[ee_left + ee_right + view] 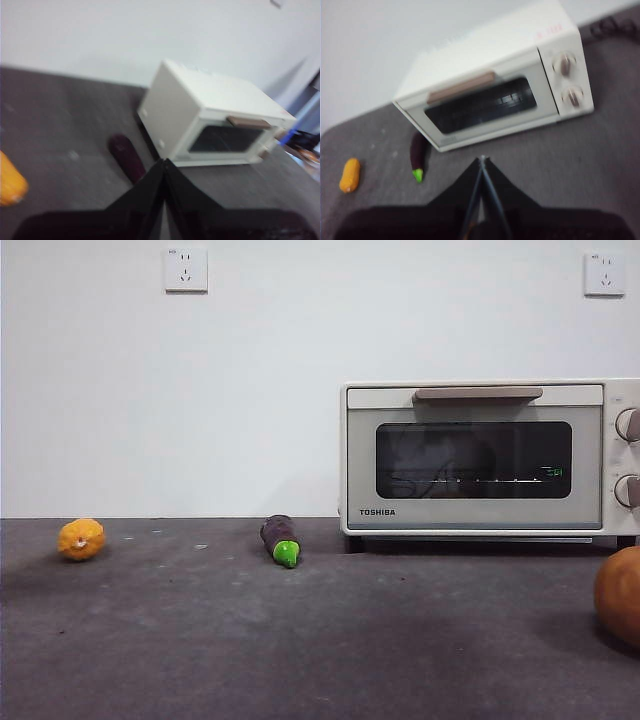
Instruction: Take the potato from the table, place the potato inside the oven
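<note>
The potato [620,594], a big orange-brown lump, lies on the dark grey table [300,640] at the right edge of the front view, partly cut off. A bit of it shows at the bottom of the right wrist view, behind the fingers. The cream oven [480,458] stands at the back right with its door closed; both wrist views show it too [210,120] [495,85]. My left gripper [164,162] hangs shut above the table, short of the oven and the eggplant. My right gripper [482,161] is shut as well, in the air before the oven door. Neither holds anything.
A purple eggplant with a green tip [281,538] lies left of the oven. A small yellow-orange fruit [81,538] sits at the far left. Two wall sockets [186,270] are on the white wall behind. No arm shows in the front view.
</note>
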